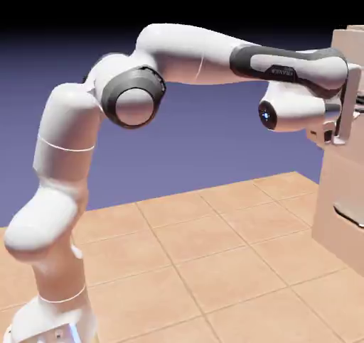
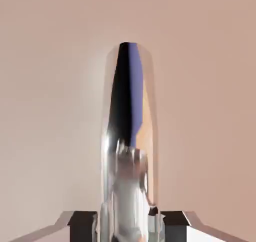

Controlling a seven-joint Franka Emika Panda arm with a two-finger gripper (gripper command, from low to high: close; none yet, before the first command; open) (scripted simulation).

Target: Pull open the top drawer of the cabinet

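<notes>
A: Going left to right, what shows?

B: A white jointed robot arm [image 1: 178, 54] reaches right to the tall pale beige-pink cabinet [image 1: 348, 214] at the frame's right edge. Its two-finger gripper [image 2: 129, 225] is clamped on the top drawer's thin shiny grey handle [image 2: 127, 136].

A: Progress?

B: Grasp looks made. The flat beige-pink top drawer [image 2: 45, 85] fills the hand view, apparently unopened; the pull remains.

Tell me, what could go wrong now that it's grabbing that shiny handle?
The gripper pinches only the thin, shiny handle of the top drawer, so a pull might slip off it. In the exterior view the hand sits tight against the cabinet; an angled pull could jam the drawer.
</notes>
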